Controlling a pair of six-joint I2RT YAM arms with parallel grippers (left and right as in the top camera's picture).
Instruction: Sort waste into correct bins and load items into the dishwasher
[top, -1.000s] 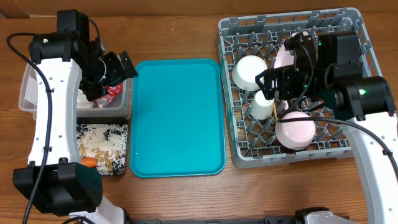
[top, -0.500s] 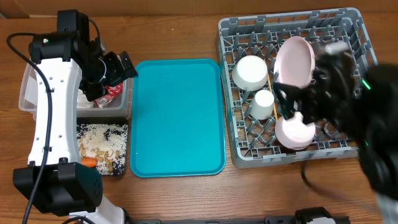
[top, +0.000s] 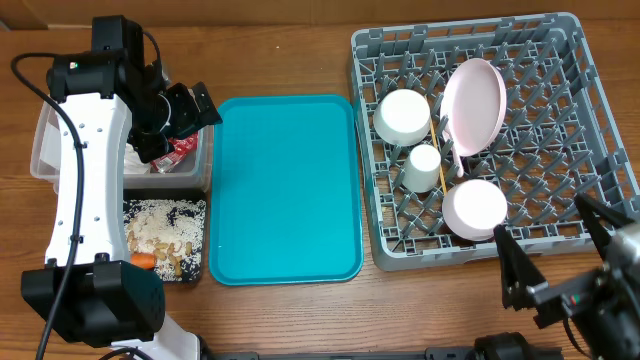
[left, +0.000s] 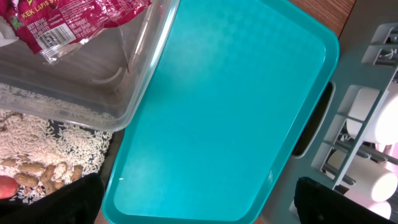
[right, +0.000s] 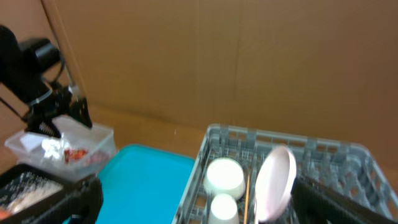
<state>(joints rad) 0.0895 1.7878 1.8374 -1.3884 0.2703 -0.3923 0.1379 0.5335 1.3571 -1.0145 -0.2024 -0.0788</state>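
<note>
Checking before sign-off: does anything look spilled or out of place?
Nothing stands out. The red wrapper lies in the clear tub, the rice and carrot in the black tray, and the pink plate stands on edge in the grey rack.

wooden table, brown cardboard wall behind

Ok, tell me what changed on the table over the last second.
The right arm pulled back off the dish rack toward the table's near right corner; the right hand is open and holds nothing. The pink plate, earlier half hidden by that arm, now shows standing on edge in the rack. Unchanged: the left hand, open over the clear tub, the white bowls, cup and teal tray.
</note>
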